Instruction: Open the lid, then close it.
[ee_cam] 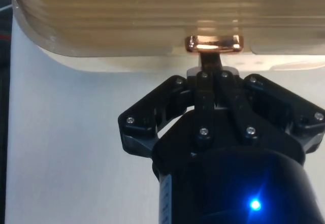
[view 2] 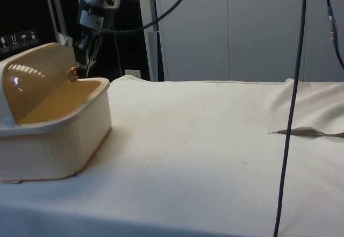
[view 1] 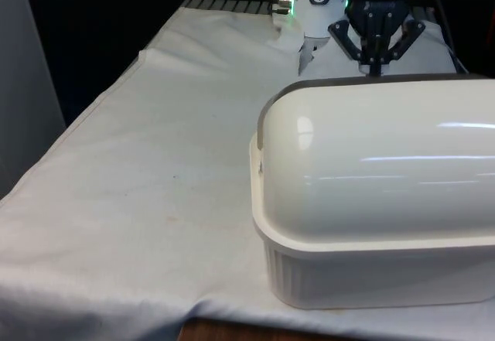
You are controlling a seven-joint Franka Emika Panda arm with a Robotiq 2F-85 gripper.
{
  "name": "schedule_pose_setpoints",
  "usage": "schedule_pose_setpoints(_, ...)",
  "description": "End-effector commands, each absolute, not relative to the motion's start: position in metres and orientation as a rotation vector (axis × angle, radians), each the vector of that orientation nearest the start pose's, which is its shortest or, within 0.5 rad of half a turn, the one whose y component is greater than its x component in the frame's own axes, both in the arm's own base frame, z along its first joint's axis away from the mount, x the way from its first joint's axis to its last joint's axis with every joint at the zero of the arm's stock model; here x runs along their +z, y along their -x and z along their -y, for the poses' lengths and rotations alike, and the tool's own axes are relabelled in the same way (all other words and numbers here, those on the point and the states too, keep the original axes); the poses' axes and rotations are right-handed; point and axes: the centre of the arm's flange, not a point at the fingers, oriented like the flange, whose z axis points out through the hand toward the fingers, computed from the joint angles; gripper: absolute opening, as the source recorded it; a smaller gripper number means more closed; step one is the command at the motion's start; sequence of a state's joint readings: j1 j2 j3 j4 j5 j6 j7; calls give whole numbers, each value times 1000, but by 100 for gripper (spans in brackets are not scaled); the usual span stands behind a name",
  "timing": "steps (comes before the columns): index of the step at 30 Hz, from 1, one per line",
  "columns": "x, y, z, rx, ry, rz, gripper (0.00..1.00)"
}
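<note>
In the front view the bread box [view 1: 371, 271] is sitting at four o'clock, lid [view 1: 379, 159] facing away. In the side view the lid is standing partly raised. In the wrist view the gripper [ee_cam: 212, 69] is pinching the copper knob [ee_cam: 213, 43]; a shallow hold may be risking a slip, dropping the lid.

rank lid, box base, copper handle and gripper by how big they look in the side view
1. box base
2. lid, close to the base in apparent size, though its far part is cut off by the frame edge
3. gripper
4. copper handle, by far the smallest
</note>
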State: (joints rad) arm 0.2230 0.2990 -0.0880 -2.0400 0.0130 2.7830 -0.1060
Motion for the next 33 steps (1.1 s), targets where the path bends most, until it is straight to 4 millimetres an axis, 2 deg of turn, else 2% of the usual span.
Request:
schedule_pose_setpoints(1, 349, -626, -89, -721, 3037, 361, 0)
schedule_pose_setpoints(14, 357, -630, -88, -795, 3022, 341, 0)
schedule_pose_setpoints(23, 364, -634, -95, -898, 2964, 306, 0)
schedule_pose_setpoints(24, 362, -633, -90, -880, 2987, 312, 0)
schedule_pose_setpoints(25, 364, -634, -95, -905, 2960, 301, 0)
schedule_pose_setpoints(31, 366, -637, -97, -953, 2930, 269, 0)
schedule_pose_setpoints(33, 364, -636, -91, -945, 2951, 267, 0)
